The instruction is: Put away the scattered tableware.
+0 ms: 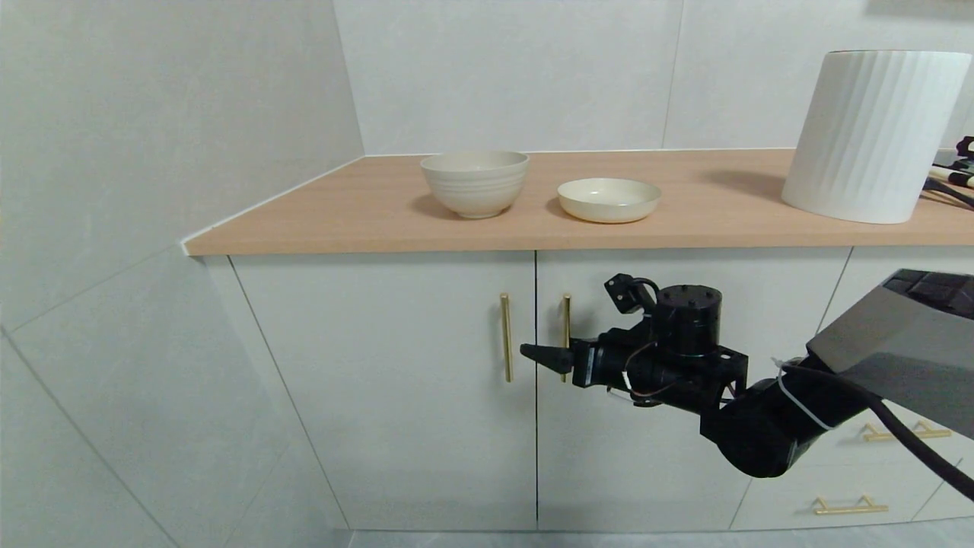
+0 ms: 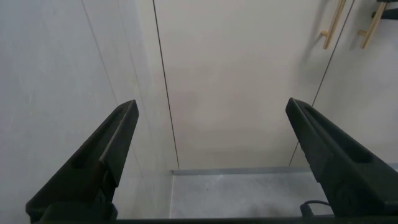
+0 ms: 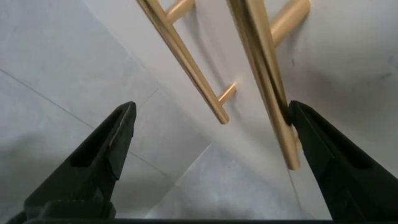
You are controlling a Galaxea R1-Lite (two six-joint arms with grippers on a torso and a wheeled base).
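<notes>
A cream ribbed bowl and a shallow cream dish sit side by side on the wooden countertop. Below them are two white cabinet doors with vertical gold handles. My right gripper is level with these handles, its tip between them. In the right wrist view the right gripper is open, and the two gold handles run between its fingers, one close against a finger. My left gripper is open and holds nothing, low before the cabinet front.
A tall white ribbed container stands on the counter's right, with dark utensils behind it. Drawers with gold handles are at the lower right. A tiled wall closes the left side. The grey floor lies below the cabinet.
</notes>
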